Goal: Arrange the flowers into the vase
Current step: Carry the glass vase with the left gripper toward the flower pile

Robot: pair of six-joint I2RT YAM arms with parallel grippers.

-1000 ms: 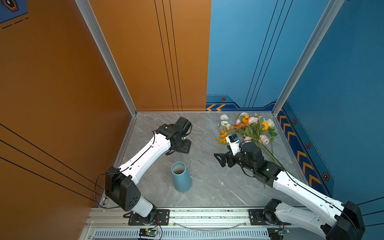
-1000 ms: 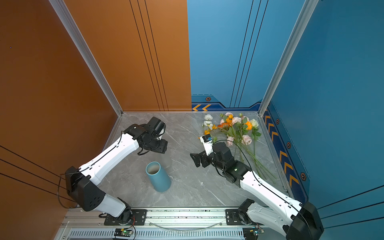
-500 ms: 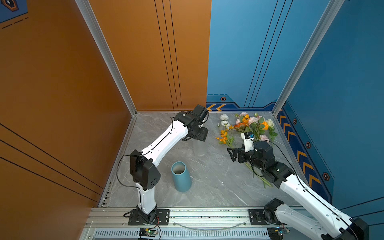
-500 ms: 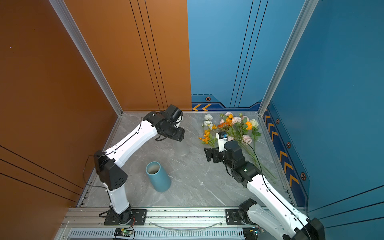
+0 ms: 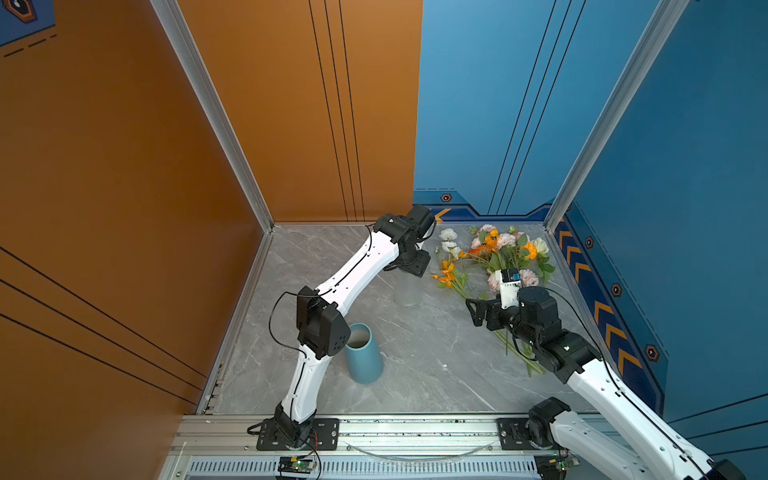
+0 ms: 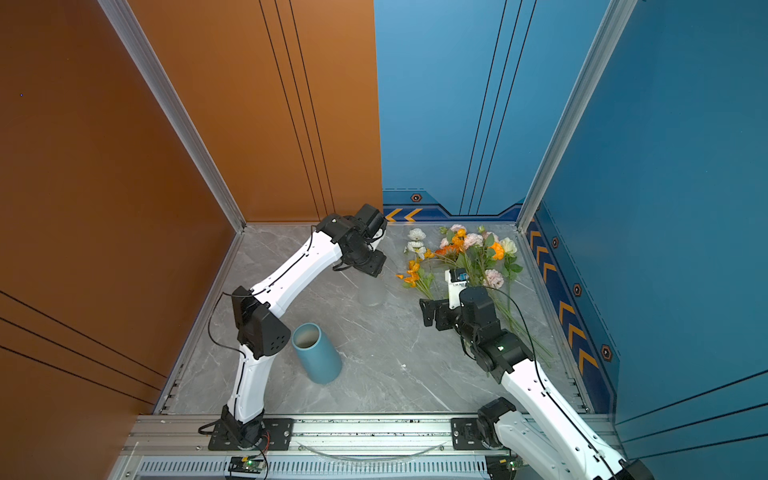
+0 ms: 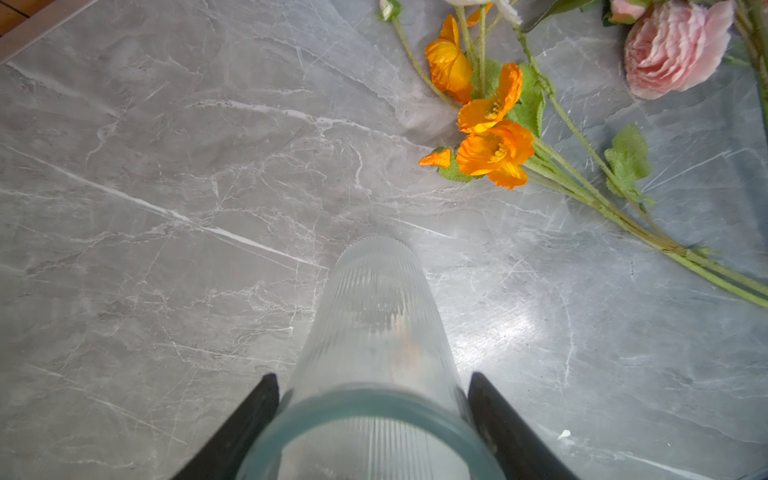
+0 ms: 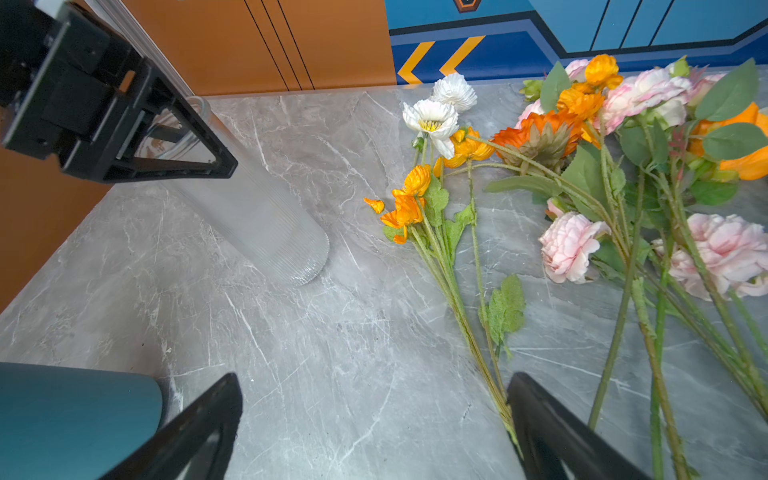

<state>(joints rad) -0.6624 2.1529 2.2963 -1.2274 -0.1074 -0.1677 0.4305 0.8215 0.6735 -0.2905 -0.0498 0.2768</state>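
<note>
1. A boxed-in robot test cell: orange wall panels [image 5: 124, 166] and blue wall panels [image 5: 685, 166] set in aluminium corner posts [image 5: 210, 104].
2. White robot arms [image 5: 357, 270] bolted to an aluminium rail [image 5: 415, 428] edging a marble-print tabletop [image 5: 415, 374]; orange chevron markings [image 6: 401, 215] along the wall foot.

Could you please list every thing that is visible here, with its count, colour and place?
flowers: one loose bunch, orange, white, pink, cream, lying at the back right.
glass vase: one, clear, ribbed, left of the flowers.
blue vase: one, blue, upright, front left.
table: one, grey marble.
walls: orange at the left, blue at the right.
left jaws: black, shut on the glass vase.
right jaws: black, open, near the stem ends.
</note>
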